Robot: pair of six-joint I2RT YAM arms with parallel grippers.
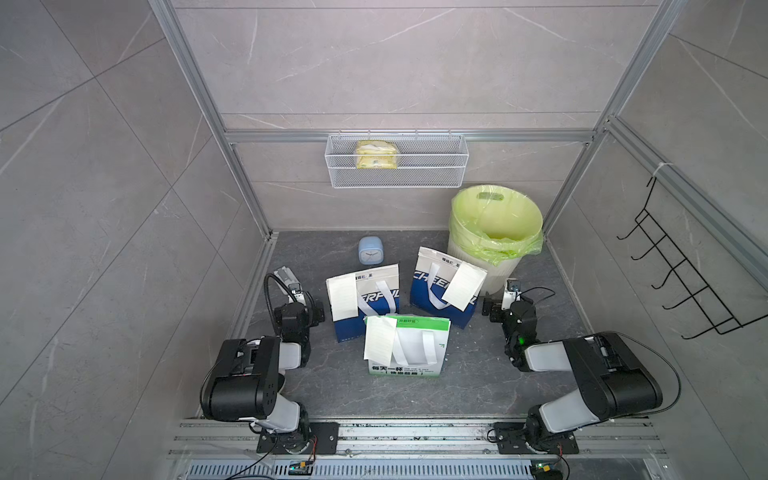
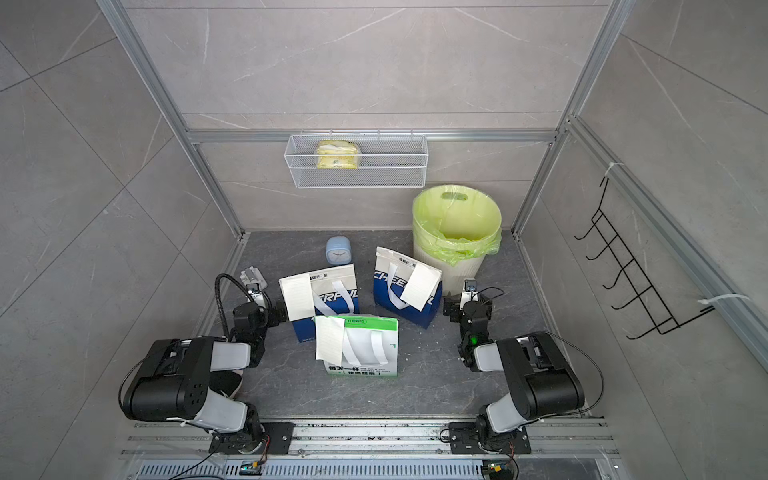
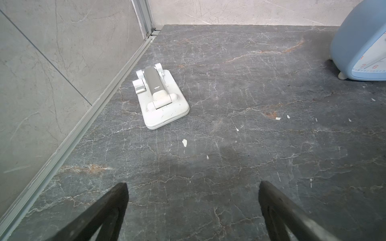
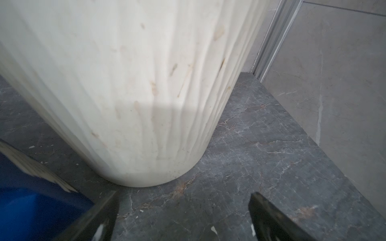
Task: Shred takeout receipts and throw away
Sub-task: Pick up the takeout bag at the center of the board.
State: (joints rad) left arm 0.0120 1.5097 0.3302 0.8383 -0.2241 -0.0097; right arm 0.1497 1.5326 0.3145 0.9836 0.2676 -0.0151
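Wrist views: left gripper [image 3: 193, 184], right gripper [image 4: 184, 194] spread, empty. Nothing started; next I pinch the receipt [image 1: 380, 337], lower centre in a top view, possibly stuck down.

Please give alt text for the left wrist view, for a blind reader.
Open, empty left gripper above a dark stone table, facing a white folded stand near the wall; a pale blue clock is partly in view.

The takeout receipts [image 1: 380, 337] are white with faint grey lines. Beneath them lie two blue-and-white bags [image 1: 349, 330] and a green-and-white bag [image 1: 411, 351]. The bin [image 4: 135, 94] is cream and ribbed, its liner [image 1: 494, 216] pale green. The clock [image 1: 370, 250] is pale blue, and the bench [image 3: 229, 146] dark grey, veined white and rust. The packet [image 1: 376, 154] looks yellow.
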